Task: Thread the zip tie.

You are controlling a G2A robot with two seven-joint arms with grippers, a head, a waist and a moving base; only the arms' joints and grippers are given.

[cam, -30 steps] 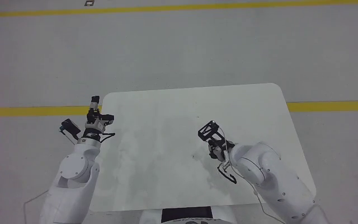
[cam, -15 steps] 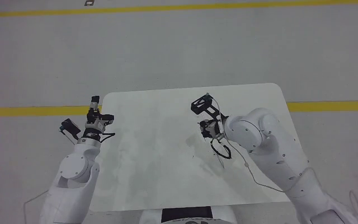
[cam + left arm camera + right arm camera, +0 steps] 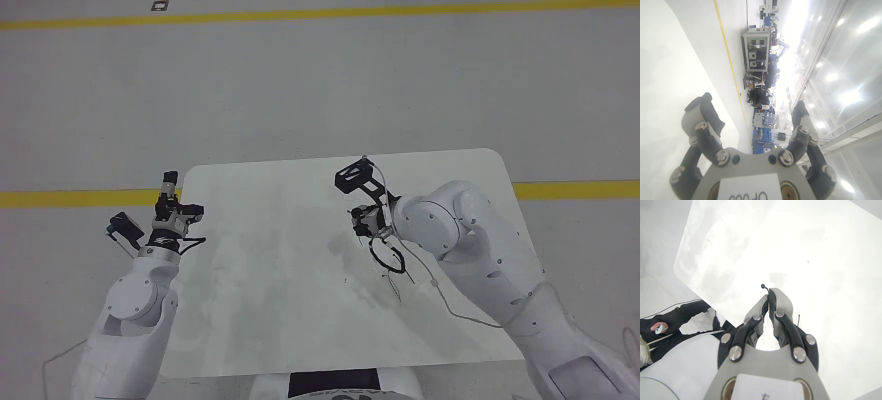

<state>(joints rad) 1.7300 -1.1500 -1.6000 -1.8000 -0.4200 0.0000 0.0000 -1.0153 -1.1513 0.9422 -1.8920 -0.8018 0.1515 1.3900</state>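
One black zip tie (image 3: 763, 286) is pinched between the closed fingers of the right gripper (image 3: 769, 295). Its square head pokes past the tips, above the white table (image 3: 791, 237). The left gripper (image 3: 752, 101) hangs at the table's left edge, fingers spread wide and empty. Each of the two grippers carries one white label (image 3: 749, 187), its print cut off at the edge.

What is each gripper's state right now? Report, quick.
Left gripper: open, holding nothing.
Right gripper: shut on the zip tie, whose head pokes out past the fingertips.
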